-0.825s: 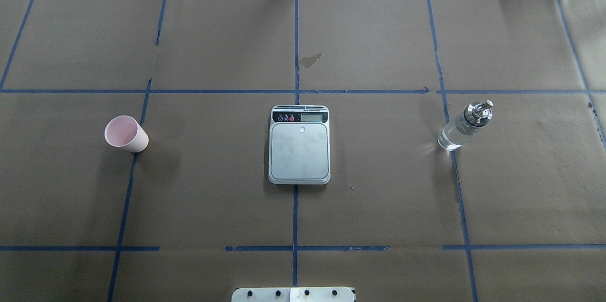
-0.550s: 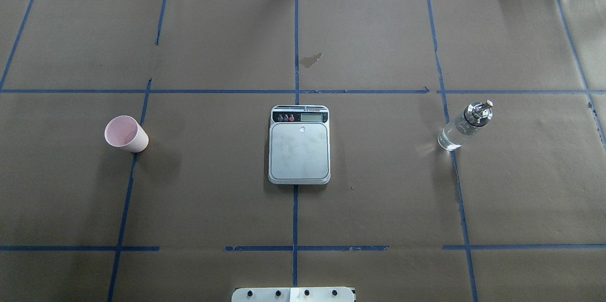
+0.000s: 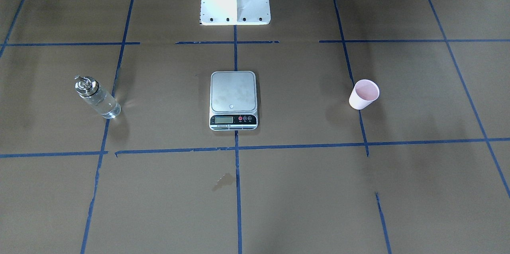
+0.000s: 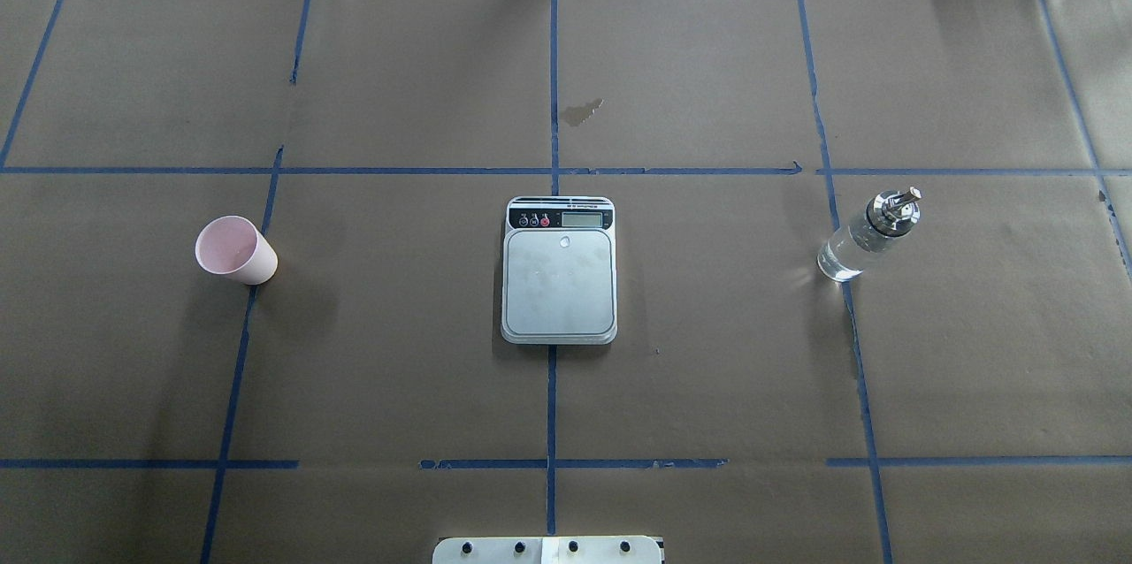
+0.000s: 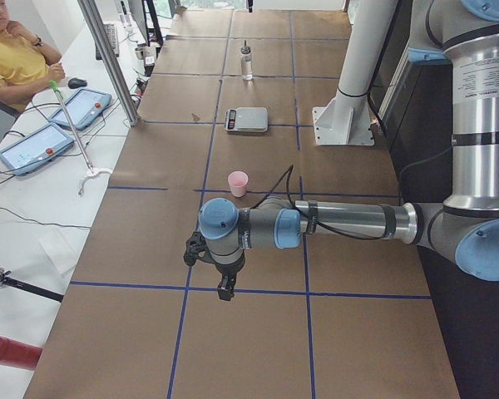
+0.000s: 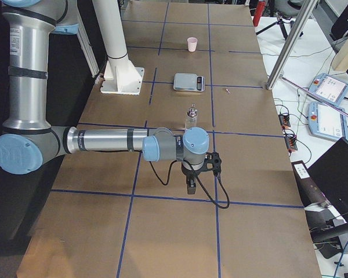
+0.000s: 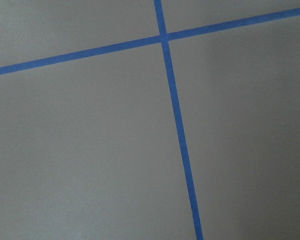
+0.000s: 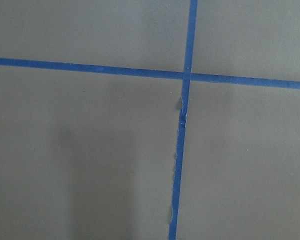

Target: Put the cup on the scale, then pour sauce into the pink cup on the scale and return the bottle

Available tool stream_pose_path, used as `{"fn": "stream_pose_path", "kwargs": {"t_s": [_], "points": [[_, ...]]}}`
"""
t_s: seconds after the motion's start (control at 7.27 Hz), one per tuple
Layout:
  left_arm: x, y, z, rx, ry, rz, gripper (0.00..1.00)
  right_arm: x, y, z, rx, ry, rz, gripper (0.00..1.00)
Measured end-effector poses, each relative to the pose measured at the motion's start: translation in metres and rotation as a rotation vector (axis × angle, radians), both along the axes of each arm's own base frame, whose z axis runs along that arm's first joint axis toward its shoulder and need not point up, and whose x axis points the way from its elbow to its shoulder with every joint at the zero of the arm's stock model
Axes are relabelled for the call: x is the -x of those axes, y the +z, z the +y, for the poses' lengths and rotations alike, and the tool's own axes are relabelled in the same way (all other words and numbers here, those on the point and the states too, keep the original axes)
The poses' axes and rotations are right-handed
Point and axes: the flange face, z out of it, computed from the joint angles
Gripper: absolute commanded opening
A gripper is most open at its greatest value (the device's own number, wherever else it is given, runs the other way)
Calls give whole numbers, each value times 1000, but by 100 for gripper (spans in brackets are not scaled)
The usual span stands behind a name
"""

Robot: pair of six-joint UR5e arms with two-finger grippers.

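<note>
Cup (image 4: 235, 250): upright on the brown paper (image 4: 398, 369) on the robot's left side, base at a blue tape line (image 4: 239, 352), well apart from the scale (image 4: 559, 272). Matches the overhead pictures of a moment before: same spot, same stance. Same for the scale, central on the table, steel platform bare, display strip on the side away from the robot. Same for the bottle (image 4: 868, 235), upright on the robot's right side, spout on top, well apart from the scale. No change, then, among the three things. Means, by judgement, the task not yet begun: cup not on the platform, nothing poured.

Left gripper (image 5: 226, 291): shown only from the table's end, high over the paper above a tape line, apart from the cup. Cannot tell whether spread or pressed together. Nothing but paper and a tape crossing in its wrist view.

Right gripper (image 6: 190, 186): likewise shown only from the other table end, high over the paper, short of the bottle. Cannot tell its state either. Holds none of the three things, all standing on the table.

Likely first move: a left-arm reach toward the cup, nearest on that side.
</note>
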Motion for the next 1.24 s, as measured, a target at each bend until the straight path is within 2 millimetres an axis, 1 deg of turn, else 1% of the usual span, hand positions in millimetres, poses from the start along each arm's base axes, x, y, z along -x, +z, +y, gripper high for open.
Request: {"fn": "stream_pose_path", "kwargs": {"t_s": [0.14,0.28,0.41,0.55,0.69,0.83,0.96,1.1,1.24], "points": [[-7,-9,1,-21,2,75,100,0,-2,3,-2,0,-8,100],[-16,-19,6,-20,1,152,100,1,-5,10,-1,0,-24,100],[-39,-37,7,-23,18,198,100,1,-11,18,-6,2,-35,100],[-82,-60,4,-30,55,227,100,1,-19,24,-16,2,-46,100],[-134,-83,4,-14,75,253,100,2,-25,28,-22,1,-67,100],[-180,-102,8,13,84,281,100,5,-29,31,-19,-2,-99,100],[-221,-119,10,30,82,294,100,6,-32,33,-20,-5,-124,100],[-252,-138,6,51,55,292,100,7,-37,33,-30,-4,-137,100],[-272,-151,4,72,34,290,100,7,-42,33,-43,-1,-144,100]]}}
